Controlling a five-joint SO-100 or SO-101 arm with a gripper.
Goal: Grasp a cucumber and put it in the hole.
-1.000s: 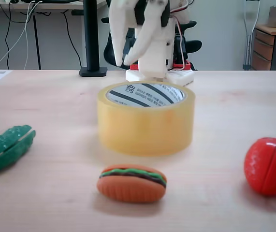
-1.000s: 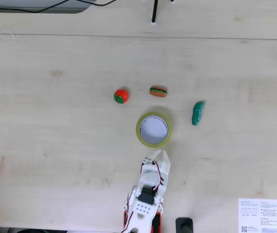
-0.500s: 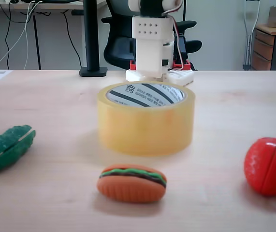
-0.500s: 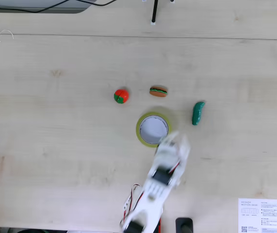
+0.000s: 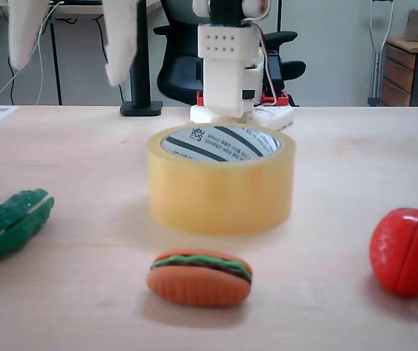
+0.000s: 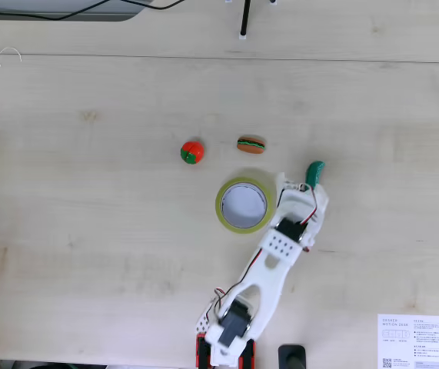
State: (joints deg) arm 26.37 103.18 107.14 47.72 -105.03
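The dark green bumpy cucumber (image 5: 11, 225) lies on the wooden table at the left of the low fixed view. Seen from above, only the cucumber's far tip (image 6: 315, 169) pokes out past my white gripper (image 6: 302, 184), which hangs over it. In the low fixed view my gripper (image 5: 69, 73) is high above the cucumber, open, its two fingers spread wide with nothing between them. The yellowish tape roll (image 5: 221, 190) stands mid-table. Its hole (image 5: 216, 145), lined with a white striped core, faces up and holds nothing. From above, the tape roll (image 6: 221, 206) sits just left of my arm.
An orange toy burger (image 5: 200, 276) lies in front of the roll and a red toy tomato (image 5: 408, 251) at the right. From above, the burger (image 6: 251, 144) and tomato (image 6: 192, 151) lie beyond the roll. A black pole base (image 5: 140, 108) stands behind. A paper sheet (image 6: 418, 341) lies near the arm's base.
The arm has swung from behind the tape roll across to the cucumber's side. The open gripper now hangs over the cucumber. The toys and the roll have not moved.
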